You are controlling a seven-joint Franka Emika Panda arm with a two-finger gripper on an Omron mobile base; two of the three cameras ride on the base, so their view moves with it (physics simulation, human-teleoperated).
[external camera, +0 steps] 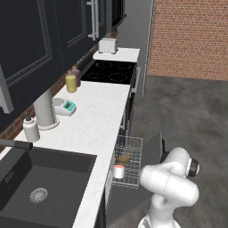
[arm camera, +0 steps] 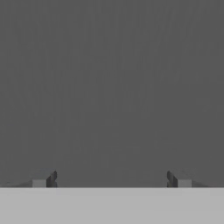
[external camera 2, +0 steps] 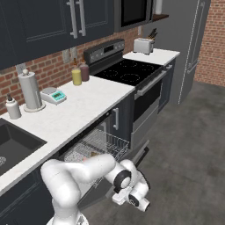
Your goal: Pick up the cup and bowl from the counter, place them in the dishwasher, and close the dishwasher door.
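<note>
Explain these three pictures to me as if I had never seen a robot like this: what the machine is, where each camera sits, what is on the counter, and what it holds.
This is a rendered kitchen with a white robot arm on a driving base. Two cameras ride behind the arm, left and right, showing one scene from two sides. The third camera sits on the hand, facing a plain grey surface.

On the counter stand a paper towel roll, a soap bottle, a small scale and a yellow bottle.

The dishwasher door hangs open with the wire rack pulled out; the cup and bowl sit in it.

The gripper is open, holding nothing.
</note>
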